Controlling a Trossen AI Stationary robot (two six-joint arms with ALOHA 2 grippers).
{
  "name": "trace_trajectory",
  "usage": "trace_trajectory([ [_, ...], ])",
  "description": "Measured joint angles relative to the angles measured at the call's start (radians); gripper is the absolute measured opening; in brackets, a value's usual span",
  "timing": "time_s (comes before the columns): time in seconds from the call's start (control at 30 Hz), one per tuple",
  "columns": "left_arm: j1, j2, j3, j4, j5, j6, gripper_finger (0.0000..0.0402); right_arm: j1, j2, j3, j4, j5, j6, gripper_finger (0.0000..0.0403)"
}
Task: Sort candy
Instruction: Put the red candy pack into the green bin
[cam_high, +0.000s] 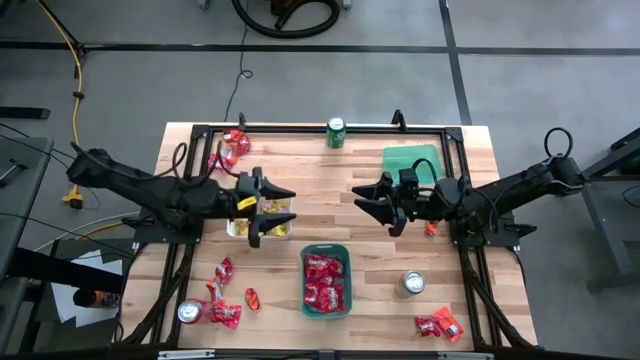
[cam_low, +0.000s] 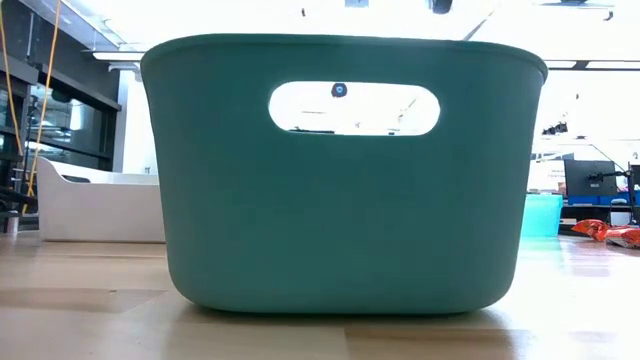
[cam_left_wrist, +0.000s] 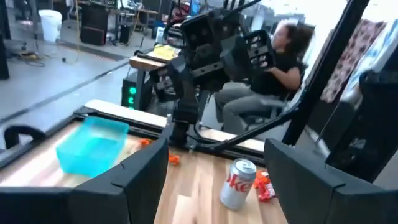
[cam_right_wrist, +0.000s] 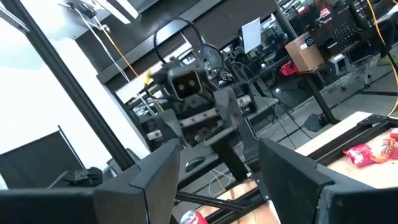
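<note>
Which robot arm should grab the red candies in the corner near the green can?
Probably the left. Its pincer is open over the clear tray of yellow candy, on the same side as those red candies. The right pincer, also open, hovers further away, beside the empty green tray.

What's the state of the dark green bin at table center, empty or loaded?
Loaded. The high view shows the dark green bin filled with red candy across most of its floor.

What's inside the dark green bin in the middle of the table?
The bin holds red candy, seen from above. What lies under the top packets is covered.
</note>
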Motion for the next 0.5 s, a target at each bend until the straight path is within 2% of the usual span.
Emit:
trace_trajectory([
  [0.2,0.0,-0.033,-0.163,0.178,-0.007,-0.128,0.0252,0.0,0.0,0.0,0.0,-0.009,-0.003,0.0213],
  [0.5,0.0,-0.033,-0.178,0.184,-0.01,-0.121,0.0252,0.0,0.0,0.0,-0.002,-0.011,-0.005,0.0213],
])
